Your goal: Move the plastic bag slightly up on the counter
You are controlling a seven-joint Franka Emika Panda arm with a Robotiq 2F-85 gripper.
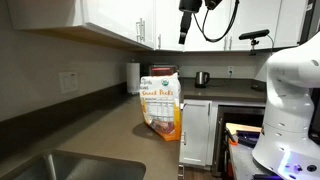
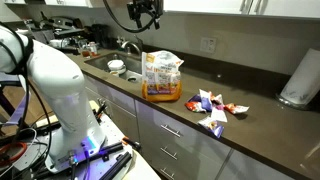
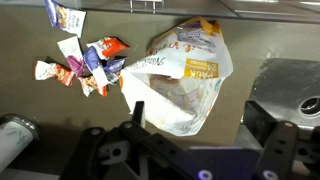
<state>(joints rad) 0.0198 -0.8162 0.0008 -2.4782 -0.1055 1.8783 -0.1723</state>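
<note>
The plastic bag (image 1: 161, 100) stands upright on the dark counter (image 1: 100, 135), white on top and orange at the bottom. It shows in both exterior views, near the counter's front edge (image 2: 161, 75), and the wrist view looks down on it (image 3: 185, 75). My gripper (image 1: 187, 25) hangs high above the bag by the upper cabinets (image 2: 148, 15). It is open and empty, with its fingers spread wide. It does not touch the bag.
A steel sink (image 2: 125, 48) is set in the counter beside the bag, with a small white bowl (image 2: 117, 66) in it. Several loose snack wrappers (image 2: 212, 105) lie on the bag's other side. A white paper-towel roll (image 2: 300, 78) stands by the wall. A kettle (image 1: 202, 78) sits on the far counter.
</note>
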